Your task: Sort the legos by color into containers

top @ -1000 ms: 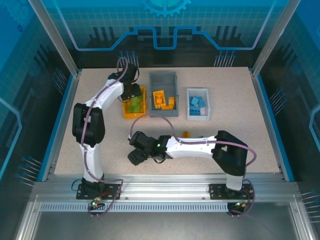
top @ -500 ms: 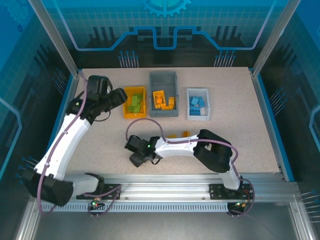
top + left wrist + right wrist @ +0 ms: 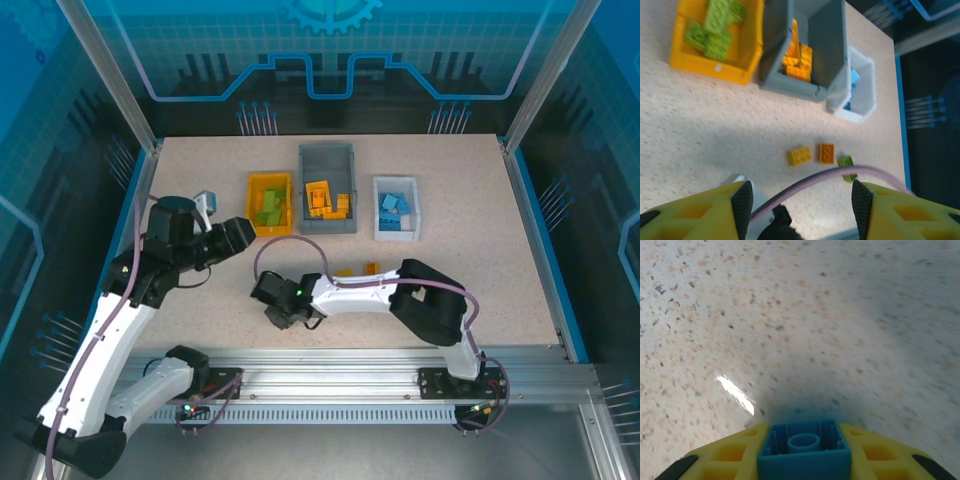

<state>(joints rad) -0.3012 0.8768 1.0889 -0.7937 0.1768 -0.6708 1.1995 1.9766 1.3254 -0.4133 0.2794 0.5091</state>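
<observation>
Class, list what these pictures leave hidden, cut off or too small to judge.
Right wrist view: blue brick, lower part cut off by the bottom edge.
Left wrist view: lime brick, crossed by the cable.
Top view: loose orange bricks, part-hidden behind the right arm; count unclear.

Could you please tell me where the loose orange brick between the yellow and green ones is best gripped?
Grip the orange brick from straight above, by the two walls facing toward and away from the bins. It lies flat, studs up, so those upright walls are parallel. The yellow brick and green brick crowd its other two sides.
</observation>
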